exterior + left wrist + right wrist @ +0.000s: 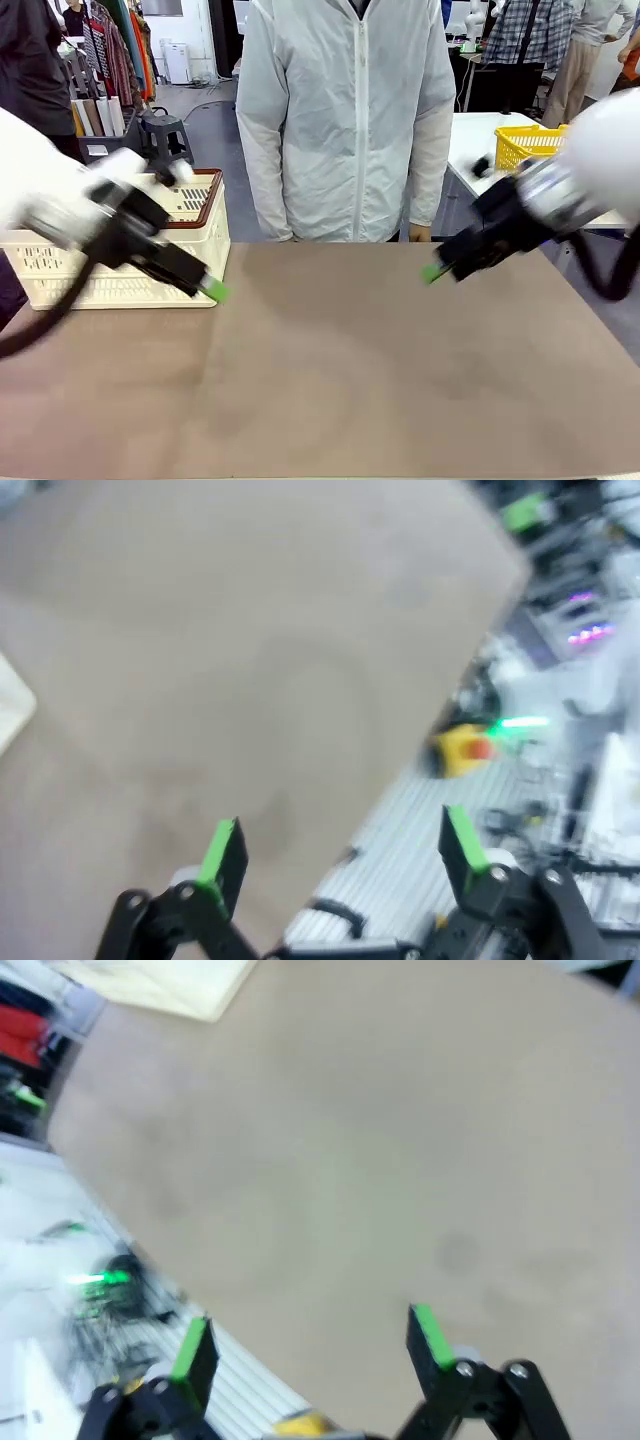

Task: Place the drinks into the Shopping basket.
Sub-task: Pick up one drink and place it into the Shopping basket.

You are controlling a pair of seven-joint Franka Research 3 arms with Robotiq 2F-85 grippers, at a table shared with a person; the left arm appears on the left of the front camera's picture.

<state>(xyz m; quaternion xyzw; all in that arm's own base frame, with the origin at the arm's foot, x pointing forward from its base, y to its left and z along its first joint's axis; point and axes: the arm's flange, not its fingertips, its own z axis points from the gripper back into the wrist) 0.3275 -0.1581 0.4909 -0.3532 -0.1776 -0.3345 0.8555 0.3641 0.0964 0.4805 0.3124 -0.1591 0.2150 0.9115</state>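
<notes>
The left gripper (212,290) and right gripper (432,271) are hovering wide open and empty over the table (350,380), the basket (60,265) hiding its contents and leaving progress unclear.

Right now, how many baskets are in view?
2: the cream-white Shopping basket at the table's left side, and a yellow mesh basket on a white table behind, right.

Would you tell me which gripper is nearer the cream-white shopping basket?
Left. The left gripper, open, is beside the near corner of the Shopping basket; the right gripper, open, hovers far off across the table.
</notes>
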